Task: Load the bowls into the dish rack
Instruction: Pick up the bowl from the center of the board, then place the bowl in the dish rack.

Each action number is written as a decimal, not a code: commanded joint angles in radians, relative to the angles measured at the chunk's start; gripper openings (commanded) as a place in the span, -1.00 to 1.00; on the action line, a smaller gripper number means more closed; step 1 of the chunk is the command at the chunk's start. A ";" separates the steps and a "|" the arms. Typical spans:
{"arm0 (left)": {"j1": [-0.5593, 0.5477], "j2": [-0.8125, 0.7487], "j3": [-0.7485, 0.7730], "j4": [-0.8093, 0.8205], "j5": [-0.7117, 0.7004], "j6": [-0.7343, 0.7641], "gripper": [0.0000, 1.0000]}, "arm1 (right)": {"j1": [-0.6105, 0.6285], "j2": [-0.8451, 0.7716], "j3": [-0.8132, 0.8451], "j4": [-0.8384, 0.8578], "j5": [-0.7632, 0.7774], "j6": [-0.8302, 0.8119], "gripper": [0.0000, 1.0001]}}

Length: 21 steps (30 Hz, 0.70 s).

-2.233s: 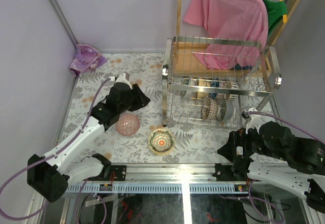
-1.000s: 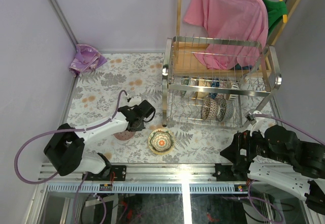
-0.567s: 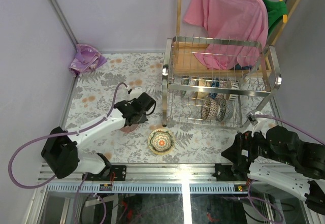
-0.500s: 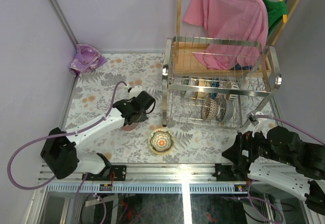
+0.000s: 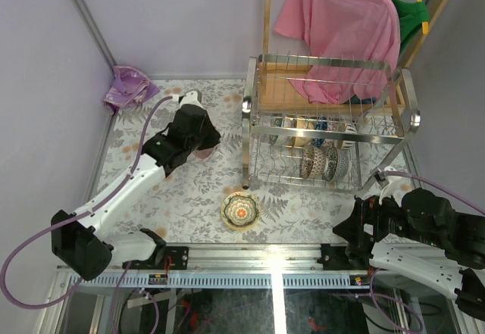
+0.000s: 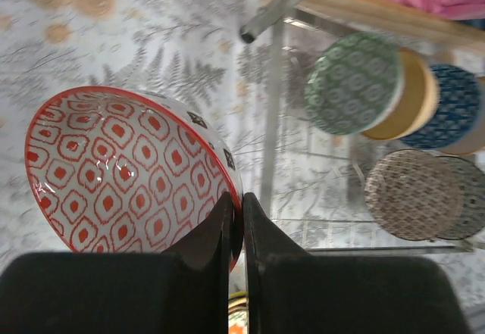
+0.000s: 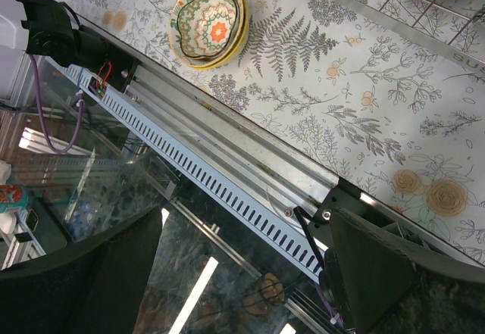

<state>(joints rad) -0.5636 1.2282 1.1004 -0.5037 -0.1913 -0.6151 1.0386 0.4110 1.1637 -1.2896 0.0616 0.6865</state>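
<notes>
Dish rack (image 5: 326, 122): biggest thing here, lies to the R of the L gripper (image 5: 195, 135) in the overhead view, its near corner post just beside the wrist. In the L wrist view it fills the upper R, ahead of the fingertips. Bowls already stand on edge in the lower tier, e.g. green patterned bowl (image 6: 352, 84).

R gripper (image 7: 242, 273): jaws wide apart, nothing between them, parked high at the near table edge, well apart from the rack front. The L arm is nearer and has the load, so prob. the L arm's move.

L gripper: clamped thin on the rim of the red-patterned bowl (image 6: 114, 167). The bowl hangs L of the fingers, inside facing the wrist cam.

Next: carry R and fwd to a free gap between prongs.

Yellow-green bowl (image 5: 240, 210): on the table, below-R of the L gripper, not yet loaded.
</notes>
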 commanded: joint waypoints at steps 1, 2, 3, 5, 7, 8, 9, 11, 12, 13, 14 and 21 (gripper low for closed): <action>0.046 0.026 0.017 0.260 0.196 0.034 -1.00 | -0.001 0.023 0.029 -0.019 -0.056 -0.027 0.99; 0.062 0.039 0.012 0.296 0.243 0.027 -1.00 | 0.000 0.024 0.031 -0.020 -0.055 -0.026 0.99; 0.073 0.051 0.005 0.336 0.294 0.018 -1.00 | -0.001 0.026 0.034 -0.023 -0.055 -0.028 0.99; 0.094 0.079 -0.008 0.421 0.371 -0.005 -1.00 | -0.001 0.028 0.037 -0.026 -0.051 -0.030 0.99; 0.110 0.106 -0.018 0.492 0.431 -0.021 -1.00 | 0.000 0.031 0.038 -0.029 -0.048 -0.032 0.99; 0.120 0.121 -0.020 0.522 0.476 -0.030 -1.00 | 0.001 0.031 0.037 -0.030 -0.049 -0.034 0.99; 0.129 0.133 -0.023 0.558 0.498 -0.041 -1.00 | -0.001 0.033 0.038 -0.031 -0.046 -0.034 0.99; 0.145 0.155 -0.035 0.635 0.572 -0.074 -1.00 | 0.000 0.034 0.037 -0.031 -0.043 -0.036 0.99; 0.150 0.165 -0.042 0.681 0.604 -0.095 -1.00 | 0.000 0.033 0.034 -0.030 -0.043 -0.037 0.99; 0.152 0.177 -0.050 0.725 0.636 -0.116 -1.00 | 0.000 0.035 0.032 -0.030 -0.041 -0.038 0.99; 0.152 0.191 -0.053 0.765 0.667 -0.135 -1.00 | -0.001 0.035 0.029 -0.027 -0.040 -0.039 0.99; 0.152 0.268 -0.132 1.146 0.844 -0.351 -1.00 | 0.000 0.047 0.009 -0.004 -0.043 -0.044 0.99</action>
<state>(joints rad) -0.4145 1.4769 1.0077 0.2951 0.4431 -0.7795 1.0386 0.4324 1.1694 -1.2964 0.0673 0.6857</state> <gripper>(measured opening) 0.033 0.993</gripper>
